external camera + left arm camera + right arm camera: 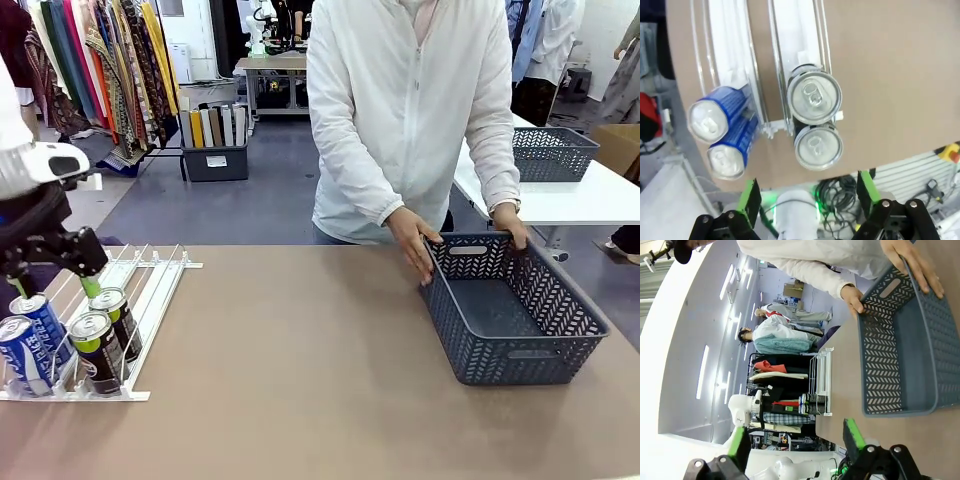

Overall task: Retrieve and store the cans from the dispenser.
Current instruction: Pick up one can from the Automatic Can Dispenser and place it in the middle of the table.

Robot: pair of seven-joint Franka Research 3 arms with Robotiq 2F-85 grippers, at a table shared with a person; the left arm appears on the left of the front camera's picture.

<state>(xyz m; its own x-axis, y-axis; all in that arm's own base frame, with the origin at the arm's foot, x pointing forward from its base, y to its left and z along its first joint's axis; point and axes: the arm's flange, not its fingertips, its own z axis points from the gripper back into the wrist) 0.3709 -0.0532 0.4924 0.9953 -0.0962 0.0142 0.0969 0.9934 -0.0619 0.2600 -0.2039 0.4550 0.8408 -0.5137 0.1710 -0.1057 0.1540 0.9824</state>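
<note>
The white wire dispenser (pixel 152 285) lies at the table's left. At its low end stand two blue and white cans (pixel 42 325) and two black cans (pixel 105 335) with yellow-green accents. My left gripper (pixel 55 288) hangs open just above the cans, holding nothing. From the left wrist, the black cans' silver tops (pixel 814 96) lie ahead of the open left gripper (pixel 807 195), with the blue cans (pixel 715 120) off to the side in the other lane of the dispenser (pixel 790 30). My right gripper (pixel 796 440) is open and empty, off the table's edge.
A dark grey lattice basket (pixel 510 315) stands on the table's right side, and a person in a white jacket holds its far rim with both hands (pixel 415 245). From the right wrist, the basket (pixel 880 355) is close and the dispenser (pixel 822 380) is far off. Bare tabletop lies between rack and basket.
</note>
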